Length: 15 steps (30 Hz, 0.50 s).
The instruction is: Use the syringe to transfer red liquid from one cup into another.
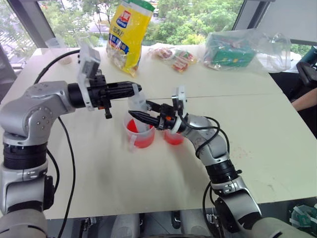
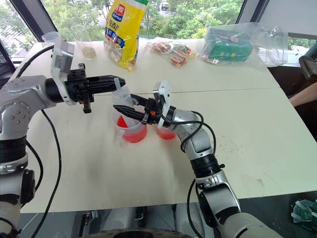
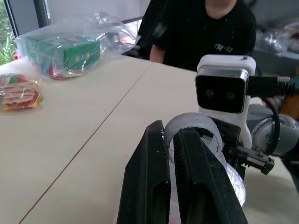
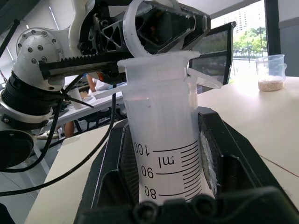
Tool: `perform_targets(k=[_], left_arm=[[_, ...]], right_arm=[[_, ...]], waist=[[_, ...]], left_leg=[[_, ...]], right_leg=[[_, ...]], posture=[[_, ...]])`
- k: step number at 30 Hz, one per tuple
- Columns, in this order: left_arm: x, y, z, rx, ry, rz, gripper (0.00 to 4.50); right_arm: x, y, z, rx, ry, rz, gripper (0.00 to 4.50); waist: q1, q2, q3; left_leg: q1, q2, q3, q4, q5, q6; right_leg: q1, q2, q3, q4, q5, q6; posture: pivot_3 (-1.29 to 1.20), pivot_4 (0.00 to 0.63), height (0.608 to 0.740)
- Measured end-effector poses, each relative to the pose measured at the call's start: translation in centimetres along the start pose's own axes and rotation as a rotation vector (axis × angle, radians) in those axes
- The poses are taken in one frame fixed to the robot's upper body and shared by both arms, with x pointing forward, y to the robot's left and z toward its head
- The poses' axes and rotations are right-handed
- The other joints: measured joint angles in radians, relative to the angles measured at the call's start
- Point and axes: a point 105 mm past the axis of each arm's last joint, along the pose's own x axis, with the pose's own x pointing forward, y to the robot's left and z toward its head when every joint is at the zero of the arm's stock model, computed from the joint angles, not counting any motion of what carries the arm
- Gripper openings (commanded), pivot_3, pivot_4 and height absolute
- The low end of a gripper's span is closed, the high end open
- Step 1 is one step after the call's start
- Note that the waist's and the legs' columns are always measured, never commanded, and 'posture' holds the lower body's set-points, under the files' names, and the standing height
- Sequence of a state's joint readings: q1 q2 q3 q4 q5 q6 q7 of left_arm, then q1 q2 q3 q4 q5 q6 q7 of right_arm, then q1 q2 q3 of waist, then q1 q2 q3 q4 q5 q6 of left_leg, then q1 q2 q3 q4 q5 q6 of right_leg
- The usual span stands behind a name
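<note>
The syringe (image 1: 139, 108) stands upright with its lower end inside the larger handled cup (image 1: 137, 135), which holds red liquid (image 1: 141, 139). My right gripper (image 1: 140, 111) is shut on the clear barrel (image 4: 163, 140), its scale marks showing between the fingers. From the left, my left gripper (image 1: 134, 89) reaches in level. It is shut on the white plunger ring (image 3: 187, 133) at the syringe's top. The smaller cup (image 1: 174, 136) stands just right of the handled one, behind my right wrist, with red liquid in it too. The syringe's tip is hidden in the cup.
At the back of the table lie a yellow snack bag (image 1: 128, 34), small snack packets (image 1: 176, 57) and a green box in a clear bag (image 1: 237, 49). A clear cup of grains (image 2: 88, 43) stands at the far left. A person's arm (image 1: 304, 99) shows at the right edge.
</note>
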<state>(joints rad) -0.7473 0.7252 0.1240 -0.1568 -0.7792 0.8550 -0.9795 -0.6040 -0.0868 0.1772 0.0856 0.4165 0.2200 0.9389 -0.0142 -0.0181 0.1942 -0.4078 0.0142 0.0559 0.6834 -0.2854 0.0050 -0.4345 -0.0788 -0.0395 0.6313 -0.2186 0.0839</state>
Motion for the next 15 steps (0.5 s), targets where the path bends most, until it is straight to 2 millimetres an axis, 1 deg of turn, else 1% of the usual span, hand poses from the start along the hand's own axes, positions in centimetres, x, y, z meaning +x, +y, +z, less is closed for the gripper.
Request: perform_targets(k=[10,15], left_arm=[[0.21,0.25,0.87,-0.028,-0.026,-0.005,0.05],[0.18,0.36,0.99,-0.033,-0.033,-0.004,0.05]], right_arm=[[-0.13,-0.16,0.17,-0.005,-0.001,-0.006,1.35],[-0.17,-0.18,0.04,0.003,0.006,-0.007,1.35]], waist=[[-0.001,0.0,0.0],[-0.001,0.0,0.0]], left_leg=[[0.0,0.0,0.0,0.0,0.0,0.0],[0.0,0.0,0.0,0.0,0.0,0.0]], right_leg=[[0.0,0.0,0.0,0.0,0.0,0.0],[0.0,0.0,0.0,0.0,0.0,0.0]], posture=[[0.0,0.15,0.74],[0.0,0.15,0.74]])
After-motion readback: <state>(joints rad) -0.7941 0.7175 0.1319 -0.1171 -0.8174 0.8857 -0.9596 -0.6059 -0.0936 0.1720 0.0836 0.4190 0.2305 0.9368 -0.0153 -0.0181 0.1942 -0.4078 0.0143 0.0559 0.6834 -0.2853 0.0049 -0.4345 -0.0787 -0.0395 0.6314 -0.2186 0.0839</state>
